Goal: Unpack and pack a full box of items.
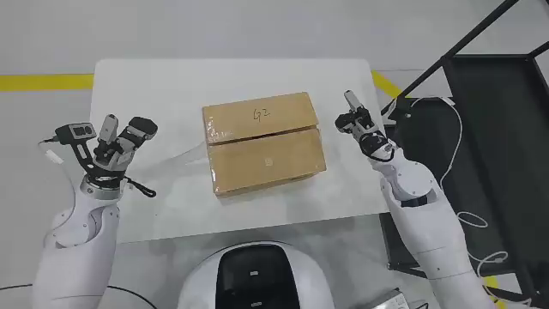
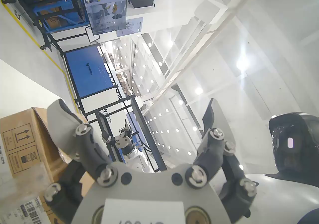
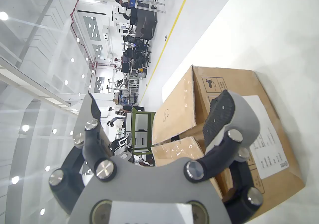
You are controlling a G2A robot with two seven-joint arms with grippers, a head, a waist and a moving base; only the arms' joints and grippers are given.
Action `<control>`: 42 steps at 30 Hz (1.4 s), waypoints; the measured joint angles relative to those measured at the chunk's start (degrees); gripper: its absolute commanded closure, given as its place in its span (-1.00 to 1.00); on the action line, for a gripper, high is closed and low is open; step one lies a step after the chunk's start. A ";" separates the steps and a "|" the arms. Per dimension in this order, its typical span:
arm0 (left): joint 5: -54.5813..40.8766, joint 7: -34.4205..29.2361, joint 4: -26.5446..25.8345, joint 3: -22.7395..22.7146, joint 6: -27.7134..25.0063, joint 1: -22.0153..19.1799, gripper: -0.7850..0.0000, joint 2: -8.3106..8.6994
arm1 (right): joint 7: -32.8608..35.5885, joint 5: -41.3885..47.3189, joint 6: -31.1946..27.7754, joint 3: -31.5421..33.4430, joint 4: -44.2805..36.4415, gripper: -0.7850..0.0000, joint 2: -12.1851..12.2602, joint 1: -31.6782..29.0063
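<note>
A brown cardboard box (image 1: 262, 142) stands in the middle of the white table (image 1: 163, 94), its two top flaps folded down along a centre seam. In the right wrist view the flaps of the box (image 3: 174, 100) gape slightly at the seam. My left gripper (image 1: 124, 130) hangs over the table's left edge, apart from the box, open and holding nothing (image 2: 135, 115); a box corner (image 2: 22, 140) shows beside one finger. My right gripper (image 1: 350, 110) hovers just off the box's right side, open and empty (image 3: 157, 108).
A black metal rack (image 1: 506, 129) with white cables stands close to the table's right side, behind my right arm. A yellow line (image 1: 43, 81) runs across the floor on the left. Bare tabletop lies behind the box and to its left.
</note>
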 measured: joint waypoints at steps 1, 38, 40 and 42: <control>0.00 0.00 0.00 0.00 0.00 0.00 -1.00 0.00 | 0.00 0.00 0.00 0.00 0.00 -1.00 0.00 0.00; 4.47 -22.25 12.20 4.79 -2.02 -13.38 -1.00 1.03 | 44.04 4.14 -4.49 7.96 3.16 -1.00 3.49 2.79; 2.18 -24.70 13.46 5.28 -1.52 -14.63 -1.00 1.09 | 44.10 4.13 -4.39 7.90 3.24 -1.00 3.50 2.89; 1.10 -25.73 13.98 5.43 -1.28 -15.06 -1.00 1.11 | 44.01 4.13 -4.39 7.89 3.23 -1.00 3.50 2.86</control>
